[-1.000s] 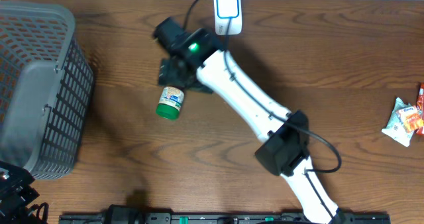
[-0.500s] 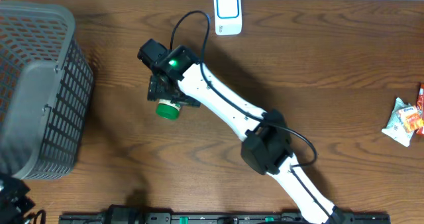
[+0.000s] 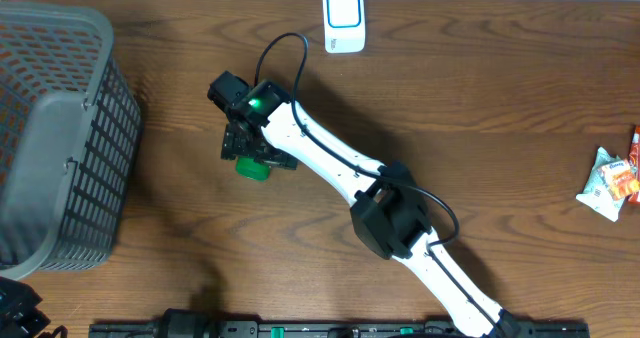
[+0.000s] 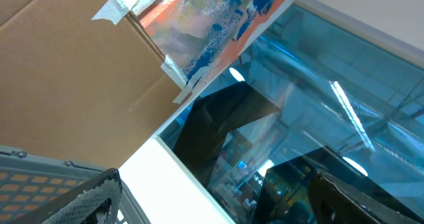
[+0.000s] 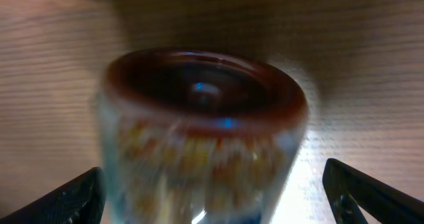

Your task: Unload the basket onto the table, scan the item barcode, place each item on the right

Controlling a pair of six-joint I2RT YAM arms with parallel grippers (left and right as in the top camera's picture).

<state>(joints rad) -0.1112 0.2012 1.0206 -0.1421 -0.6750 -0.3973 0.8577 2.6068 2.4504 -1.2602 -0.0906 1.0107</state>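
Bottle (image 3: 253, 168) — exposed a second ago — now mostly under right gripper (image 3: 250, 148), jaws wide apart.

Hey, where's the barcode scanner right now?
Overhead view: the white scanner sits at the table's far edge, near centre, up and right of the right gripper over the green-capped bottle.

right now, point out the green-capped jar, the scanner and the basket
green-capped jar (image 3: 252, 169), overhead view, on its green cap
white scanner (image 3: 343, 16), overhead view, on its front face
basket (image 3: 112, 158), overhead view, on its dark mesh side wall
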